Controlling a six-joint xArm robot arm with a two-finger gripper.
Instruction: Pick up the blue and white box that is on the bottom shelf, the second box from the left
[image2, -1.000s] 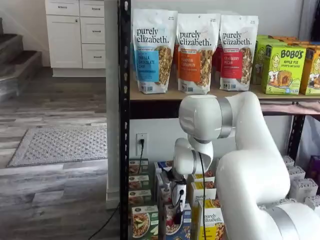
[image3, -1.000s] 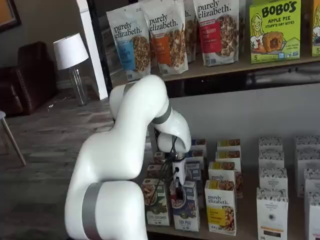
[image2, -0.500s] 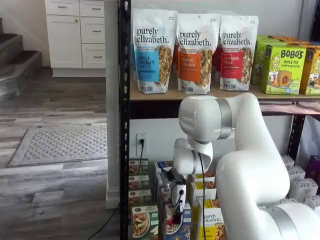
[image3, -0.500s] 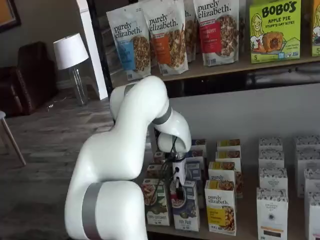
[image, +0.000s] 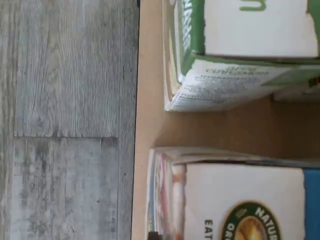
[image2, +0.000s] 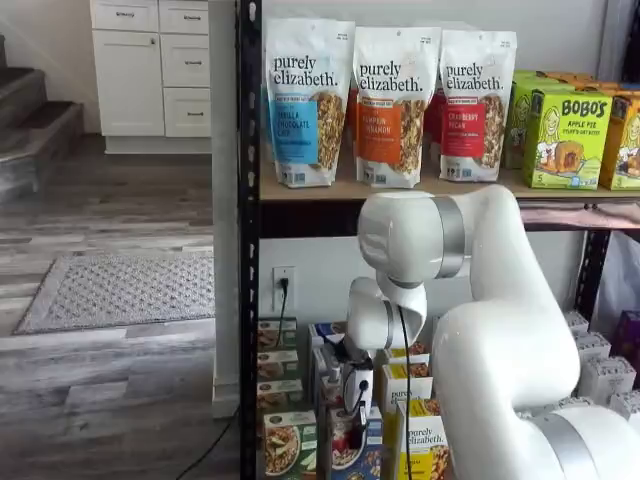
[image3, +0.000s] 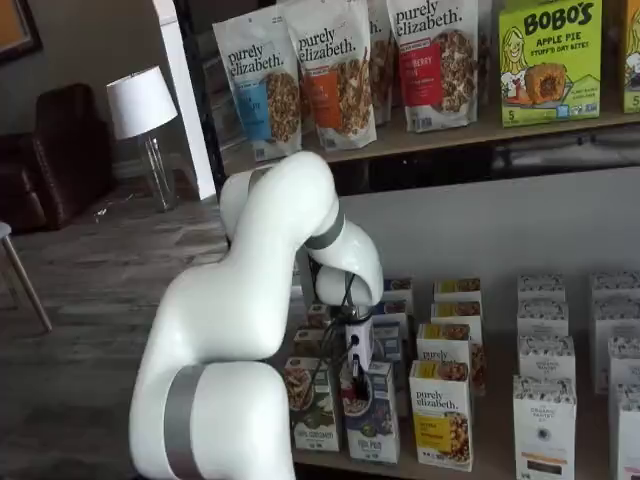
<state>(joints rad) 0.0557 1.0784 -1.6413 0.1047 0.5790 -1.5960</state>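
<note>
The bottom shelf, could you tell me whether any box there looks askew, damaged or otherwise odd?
Nothing stands out. On the bottom shelf, the blue and white box, the green-topped box and the yellow-topped box stand upright in their rows. The end effector sits at the blue and white box's top; its fingers are unclear.

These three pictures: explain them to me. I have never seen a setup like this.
The big white thing is a robot arm; its claw hangs at the end, right at the top of the blue and white box on the bottom shelf. Whether it grips the box yet cannot be told. Two pictures come from fixed cameras facing the shelves. The third comes from a camera on the wrist looking down: it shows that box, the green-topped box beside it, and the floor. Granola bags stand on the board above.
</note>
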